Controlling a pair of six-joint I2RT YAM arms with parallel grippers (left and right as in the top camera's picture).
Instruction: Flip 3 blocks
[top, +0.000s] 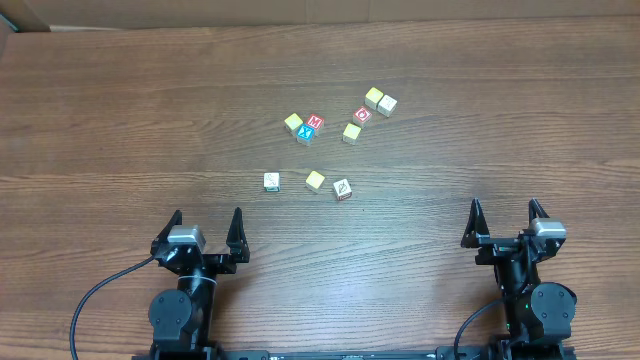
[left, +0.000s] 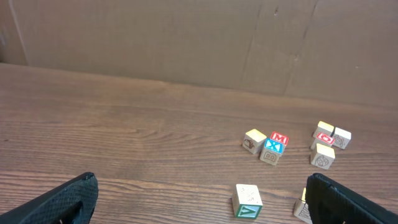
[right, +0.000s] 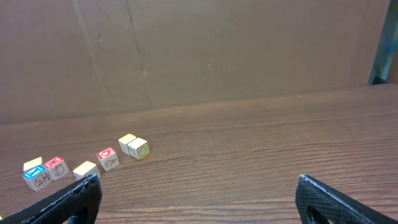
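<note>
Your left claw (top: 207, 215) and right claw (top: 503, 206) stand wide open and empty, low in frame, below the blocks (top: 315, 180) at centre.

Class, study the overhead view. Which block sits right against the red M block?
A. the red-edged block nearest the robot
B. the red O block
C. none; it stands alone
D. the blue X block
D: the blue X block sits flush against the red M block, while the red O block and the red-edged block stand apart from it.
</note>
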